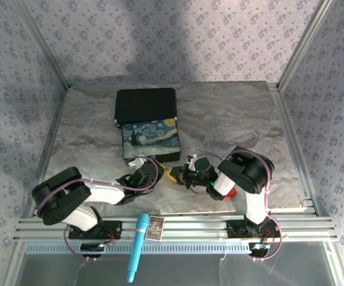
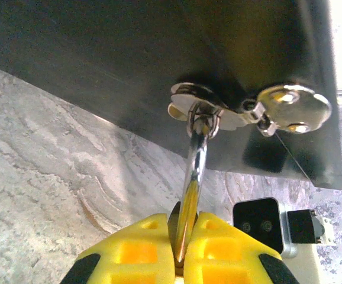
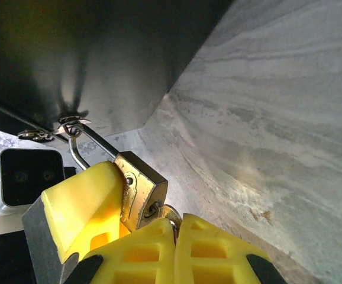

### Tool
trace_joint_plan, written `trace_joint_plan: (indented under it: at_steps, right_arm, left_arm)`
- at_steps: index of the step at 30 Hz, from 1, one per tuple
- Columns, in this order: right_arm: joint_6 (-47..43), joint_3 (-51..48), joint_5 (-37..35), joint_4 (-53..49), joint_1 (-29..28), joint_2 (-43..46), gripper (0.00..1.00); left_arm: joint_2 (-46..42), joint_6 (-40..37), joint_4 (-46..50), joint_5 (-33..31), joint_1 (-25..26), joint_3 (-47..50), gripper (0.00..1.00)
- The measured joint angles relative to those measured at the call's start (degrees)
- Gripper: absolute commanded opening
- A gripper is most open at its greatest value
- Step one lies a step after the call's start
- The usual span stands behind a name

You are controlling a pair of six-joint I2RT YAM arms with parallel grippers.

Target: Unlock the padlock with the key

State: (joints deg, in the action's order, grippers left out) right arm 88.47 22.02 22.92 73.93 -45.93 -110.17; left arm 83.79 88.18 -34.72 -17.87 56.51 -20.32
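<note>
I see both arms bent low, reaching inward to meet at the front of the black box with the painted lid [image 1: 151, 140]. My left gripper [image 2: 181, 236] is clamped on the small brass padlock [image 3: 142, 186], whose silvery shackle hooks through the box's metal hasp [image 2: 197, 106]. My right gripper [image 3: 177, 234] pinches the tiny silvery metal key [image 3: 171, 215], which touches the padlock's bottom face.

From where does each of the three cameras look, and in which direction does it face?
Top external: above and behind the bases, facing down at the table; left arm and right arm show.
Left wrist: low, facing the dark box wall; left end effector pinches the padlock.
Right wrist: low, facing the same wall; right end effector grips the key.
Both wrist views share the padlock and hasp.
</note>
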Motion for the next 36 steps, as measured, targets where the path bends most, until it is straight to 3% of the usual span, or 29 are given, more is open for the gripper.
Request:
trace_joint_plan:
  at_steps: [7,13,20,26,28,29,30,32,36]
  right_arm:
    - [0.2,-0.4,1.3,2.2,0.9,0.1,0.46]
    - [-6.0,-2.1,0.1,-6.0,0.3,6.5,0.49]
    - [-18.7,-1.9,-3.9,-31.5,-0.6,22.7,0.51]
    - [-28.0,-1.2,-5.7,-45.1,0.8,27.3,0.53]
    - [-34.1,1.8,-9.9,-53.5,-1.4,29.9,0.60]
    - [-37.3,3.8,-13.4,-58.1,-3.2,31.3,0.74]
    - [-40.5,5.9,-17.0,-62.3,-5.4,32.8,0.98]
    - [-47.2,10.7,-23.8,-69.9,-9.3,35.0,0.99]
    - [-56.4,17.2,-32.9,-79.1,-11.6,35.6,0.94]
  left_arm:
    - [-1.5,1.4,0.1,-0.2,0.5,0.0,0.00]
    - [-4.8,1.7,5.4,0.7,0.7,-1.2,0.00]
    - [-8.1,0.9,13.2,3.0,1.7,-1.6,0.00]
    - [-8.3,0.9,13.7,3.1,1.7,-1.6,0.00]
    - [-8.7,0.9,14.1,3.1,1.7,-1.6,0.00]
    - [-9.0,0.9,14.5,3.1,1.7,-1.6,0.00]
    - [-9.3,0.9,14.9,3.2,1.7,-1.6,0.00]
    - [-9.9,0.9,15.9,3.3,1.7,-1.6,0.00]
    - [-10.4,0.9,16.8,3.5,1.6,-1.6,0.00]
